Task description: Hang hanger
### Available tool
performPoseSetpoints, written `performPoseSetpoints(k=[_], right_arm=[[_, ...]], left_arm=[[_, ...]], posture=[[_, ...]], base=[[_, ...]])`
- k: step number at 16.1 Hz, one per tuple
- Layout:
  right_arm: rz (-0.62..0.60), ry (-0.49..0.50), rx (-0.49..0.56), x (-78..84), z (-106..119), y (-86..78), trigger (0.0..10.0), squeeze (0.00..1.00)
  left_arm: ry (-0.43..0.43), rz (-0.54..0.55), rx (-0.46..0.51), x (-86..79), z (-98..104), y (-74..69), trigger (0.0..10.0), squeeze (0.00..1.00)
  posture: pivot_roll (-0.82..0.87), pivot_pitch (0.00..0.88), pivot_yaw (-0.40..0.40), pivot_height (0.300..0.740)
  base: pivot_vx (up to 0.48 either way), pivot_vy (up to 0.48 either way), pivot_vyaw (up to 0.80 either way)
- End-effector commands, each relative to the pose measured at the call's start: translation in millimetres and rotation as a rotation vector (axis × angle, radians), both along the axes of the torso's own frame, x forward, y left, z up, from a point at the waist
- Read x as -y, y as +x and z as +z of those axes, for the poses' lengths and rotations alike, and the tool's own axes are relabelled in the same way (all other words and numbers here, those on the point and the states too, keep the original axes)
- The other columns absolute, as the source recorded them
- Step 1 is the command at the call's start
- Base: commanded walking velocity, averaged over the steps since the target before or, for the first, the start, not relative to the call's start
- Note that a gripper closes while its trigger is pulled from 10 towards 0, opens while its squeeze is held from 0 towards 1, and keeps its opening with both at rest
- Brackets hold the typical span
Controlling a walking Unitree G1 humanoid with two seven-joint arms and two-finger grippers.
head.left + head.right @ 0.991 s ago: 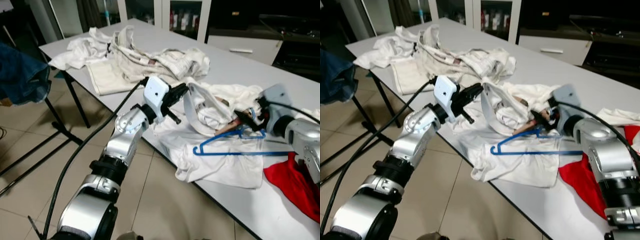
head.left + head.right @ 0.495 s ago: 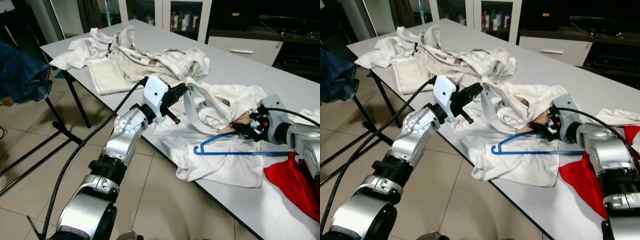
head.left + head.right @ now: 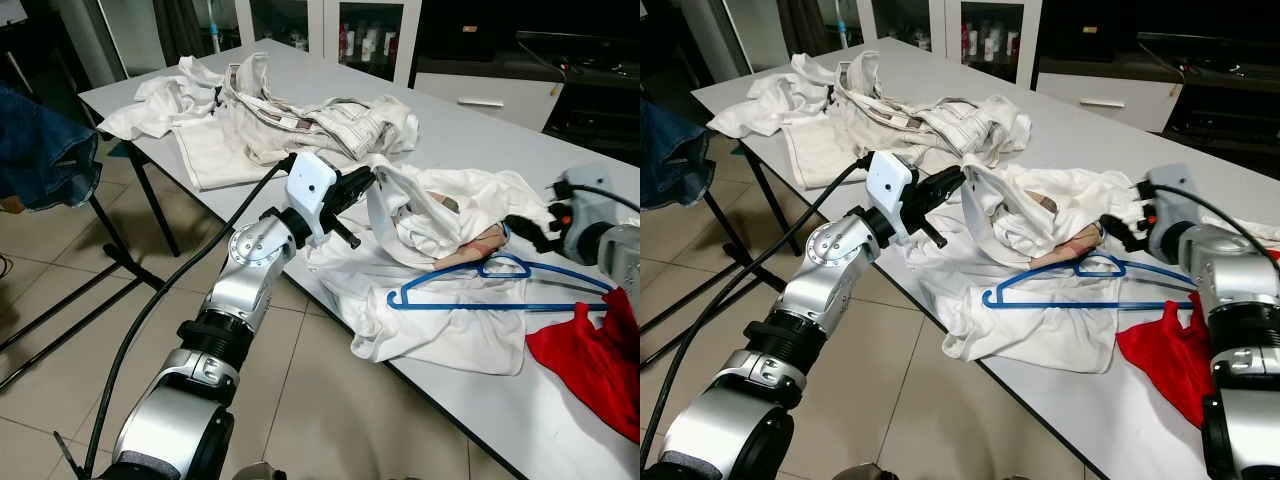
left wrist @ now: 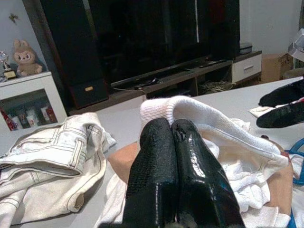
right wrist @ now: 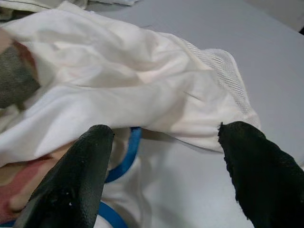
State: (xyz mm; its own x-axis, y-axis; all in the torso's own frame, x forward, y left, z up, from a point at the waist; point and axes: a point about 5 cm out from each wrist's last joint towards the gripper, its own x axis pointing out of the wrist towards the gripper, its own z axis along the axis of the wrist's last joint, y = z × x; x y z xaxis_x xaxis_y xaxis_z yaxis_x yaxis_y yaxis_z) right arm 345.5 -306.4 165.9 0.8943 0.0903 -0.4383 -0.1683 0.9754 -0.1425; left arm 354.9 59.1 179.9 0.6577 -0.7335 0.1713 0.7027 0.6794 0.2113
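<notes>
Left gripper (image 3: 368,181) pinches the white shirt (image 3: 440,215); right gripper (image 3: 1118,228) spread wide, empty, beside the blue hanger (image 3: 500,290)

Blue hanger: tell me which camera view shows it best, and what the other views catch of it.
The left eye view shows it best: the blue hanger lies partly on the white shirt, hook toward the open right gripper. The right eye view shows much the same. The right wrist view catches only a blue curve under the cloth; the left wrist view, a sliver at its edge.

Red cloth (image 3: 590,365) cut off
</notes>
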Motion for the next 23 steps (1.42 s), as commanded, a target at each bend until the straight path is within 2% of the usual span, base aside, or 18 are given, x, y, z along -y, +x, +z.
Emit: performPoseSetpoints(k=[1,3,5,8,13,20,21,22,23], right_arm=[[0.000,0.005,-0.001,2.6,6.0,1.3,10.0,0.00],[0.106,0.020,-0.066,6.1,0.6,-6.5,10.0,0.00],[0.252,-0.025,-0.120,5.6,-4.6,-15.0,10.0,0.00],[0.297,-0.051,-0.143,6.7,-4.9,-15.8,10.0,0.00],[0.335,-0.068,-0.214,-0.8,-21.4,-15.7,10.0,0.00],[0.214,-0.050,-0.218,-4.6,-33.2,-8.8,10.0,0.00],[0.209,-0.044,-0.218,-4.2,-33.6,-8.9,9.2,0.00],[0.209,-0.044,-0.218,-4.2,-33.6,-8.9,9.2,0.00],[0.208,-0.043,-0.219,-3.7,-33.5,-9.1,0.1,0.00]], left_arm=[[0.012,-0.002,0.011,-0.1,2.1,0.1,10.0,0.00],[0.011,-0.002,0.011,-0.1,2.3,0.2,10.0,0.00],[0.014,-0.003,0.007,-0.1,1.0,-0.1,10.0,0.00],[0.012,-0.002,0.007,0.2,1.5,0.1,10.0,0.00],[0.013,0.010,0.009,-3.1,1.1,-0.1,10.0,0.00],[0.014,0.006,0.013,-2.0,2.0,-0.2,10.0,0.00],[0.014,0.006,0.013,-2.0,2.0,-0.3,10.0,0.00],[0.014,0.006,0.013,-2.0,2.0,-0.3,10.0,0.00],[0.014,0.005,0.013,-1.9,1.9,-0.4,10.0,0.00]], posture=[[-0.03,0.000,0.042,0.723],[-0.03,0.000,0.041,0.723],[-0.03,0.000,0.042,0.723],[-0.02,0.000,0.038,0.723],[-0.01,0.000,0.034,0.723],[-0.01,0.000,0.039,0.723],[-0.01,0.000,0.040,0.723],[-0.01,0.000,0.040,0.723],[-0.01,0.000,0.040,0.723]], base=[[0.000,0.000,0.00],[0.000,0.000,0.00],[0.000,0.000,0.00],[0.000,0.000,0.00],[0.000,0.000,0.00],[0.000,0.000,0.00],[0.000,0.000,0.00],[0.000,0.000,0.00],[0.000,0.000,0.00]])
